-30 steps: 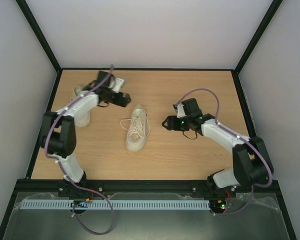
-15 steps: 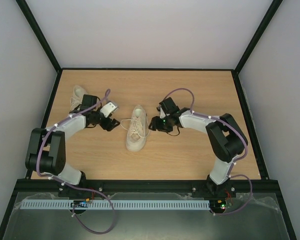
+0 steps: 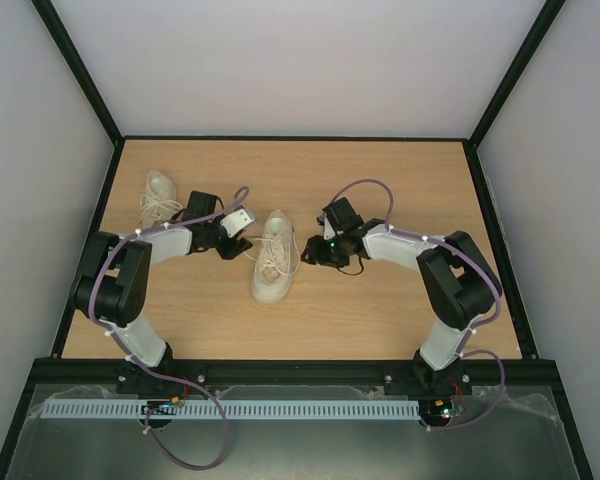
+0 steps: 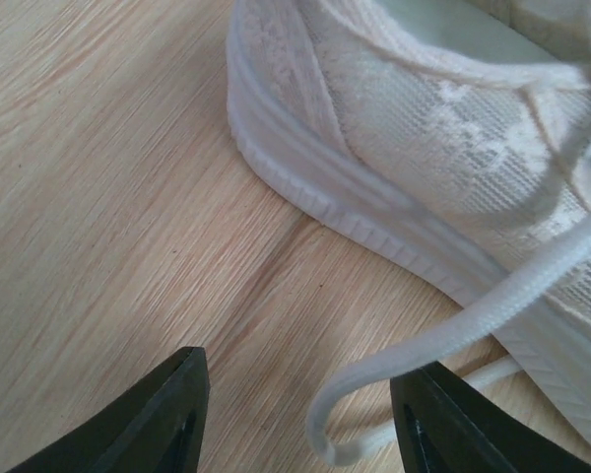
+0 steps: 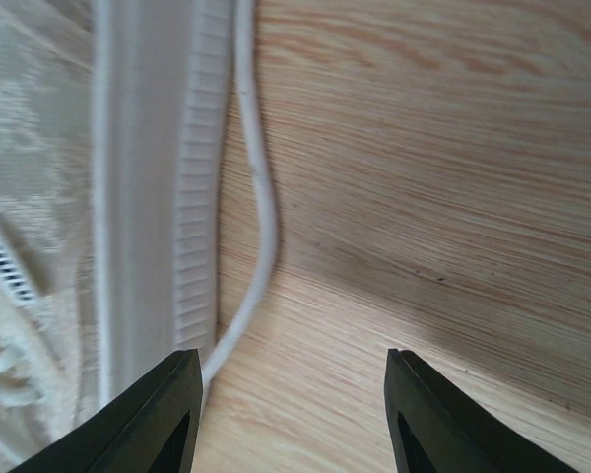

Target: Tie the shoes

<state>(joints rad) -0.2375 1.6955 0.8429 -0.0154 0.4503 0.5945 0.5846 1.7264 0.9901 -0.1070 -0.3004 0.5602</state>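
Now, one shoe (image 3: 160, 195) sits behind your left claw (image 4: 295, 414), which is open with a lace loop (image 4: 443, 335) between its tips. The other shoe (image 3: 273, 262) lies between both claws. Your right claw (image 5: 291, 414) is open too, a lace (image 5: 266, 227) just beside its left finger.

The top camera is looking down from above and behind the arm bases, facing the far edge of the bench (image 3: 380, 290) and taking in all four of its edges from a distance. The left wrist camera is sitting very close to the wood, looking past the left fingers (image 4: 158, 419) at the middle shoe (image 4: 424, 168) and a loose lace (image 4: 492, 310). The right wrist camera is looking down just as closely, past the right fingers (image 5: 158, 414), at that shoe's opposite sole edge. All three views are sharing this one shoe.
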